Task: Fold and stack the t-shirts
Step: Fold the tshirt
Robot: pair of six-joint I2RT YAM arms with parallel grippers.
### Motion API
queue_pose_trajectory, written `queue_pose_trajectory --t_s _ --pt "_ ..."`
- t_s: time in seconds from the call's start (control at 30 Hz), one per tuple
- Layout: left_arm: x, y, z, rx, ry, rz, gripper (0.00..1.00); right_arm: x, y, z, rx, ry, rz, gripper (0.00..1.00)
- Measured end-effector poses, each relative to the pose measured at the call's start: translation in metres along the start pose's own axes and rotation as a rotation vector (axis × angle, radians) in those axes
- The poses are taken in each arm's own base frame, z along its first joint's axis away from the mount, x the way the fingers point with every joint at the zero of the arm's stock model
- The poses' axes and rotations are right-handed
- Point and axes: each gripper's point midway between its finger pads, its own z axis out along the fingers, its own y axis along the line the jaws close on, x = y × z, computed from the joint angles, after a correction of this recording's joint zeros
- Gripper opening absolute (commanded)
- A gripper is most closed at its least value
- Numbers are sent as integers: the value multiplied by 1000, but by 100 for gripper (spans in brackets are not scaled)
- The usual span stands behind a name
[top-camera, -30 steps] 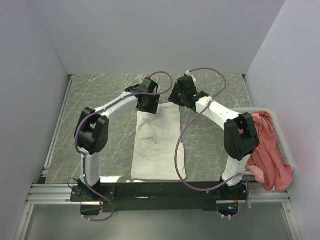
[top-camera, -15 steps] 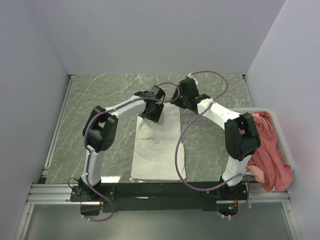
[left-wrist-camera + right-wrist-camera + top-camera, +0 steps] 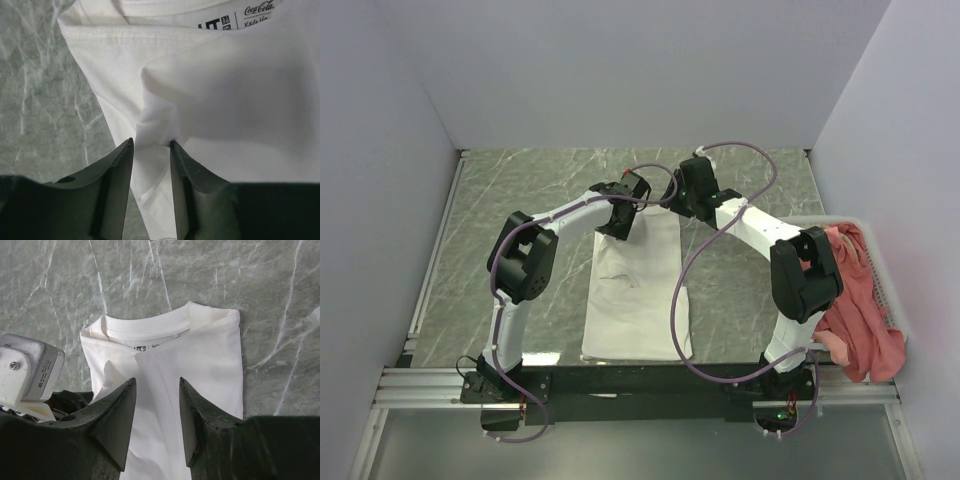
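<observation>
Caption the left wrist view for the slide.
Left gripper straddles a bunched fold of the white t-shirt near its neck label, marble table at left.

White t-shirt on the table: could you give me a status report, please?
Left jaws astride a raised fold of the white cloth t-shirt, grip unclear. Right jaws open above it. Shirt folded lengthwise on grey marble table. Nothing blocking.

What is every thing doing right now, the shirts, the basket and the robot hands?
white t-shirt, folded into a long strip, lying flat
pink t-shirt, crumpled, draped over the basket
basket, upright, holding pink cloth
left gripper, open around a ridge of white cloth
right gripper, open, empty
</observation>
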Motion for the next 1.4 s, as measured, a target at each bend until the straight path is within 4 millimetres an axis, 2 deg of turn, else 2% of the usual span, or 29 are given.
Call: queue_pose_trajectory --t_s 0.3,0.4,0.57,0.67,0.7,0.8,0.9,1.0,1.13,1.27,1.4 --pt "-1 3 0 -18 -6 -6 7 1 1 1 -11 -2 0 47" --pt "-2 3 1 -15 -6 -12 1 4 -1 1 -11 5 1 47" --pt "-2 4 3 25 9 -47 1 5 0 1 -16 9 1 46" --pt "-4 4 5 57 10 -73 13 5 1 1 -17 9 0 46" --pt "-6 5 5 67 6 -81 24 5 1 1 -17 9 0 46" --pt "-12 2 1 107 -13 -97 48 5 0 1 -17 9 0 46" --pt "-18 -3 -12 152 -46 -101 57 5 0 2 -19 8 0 46" --pt "-25 -7 -22 170 -77 -94 60 7 -1 2 -16 12 0 46" --pt "-25 -16 -25 166 -84 -73 61 7 -1 2 -17 9 3 46" --pt "-23 -23 -22 158 -75 -58 52 4 -2 -6 -18 -7 5 46" --pt "-26 -29 -12 153 -67 -56 50 -4 -1 -18 -21 -43 10 46"
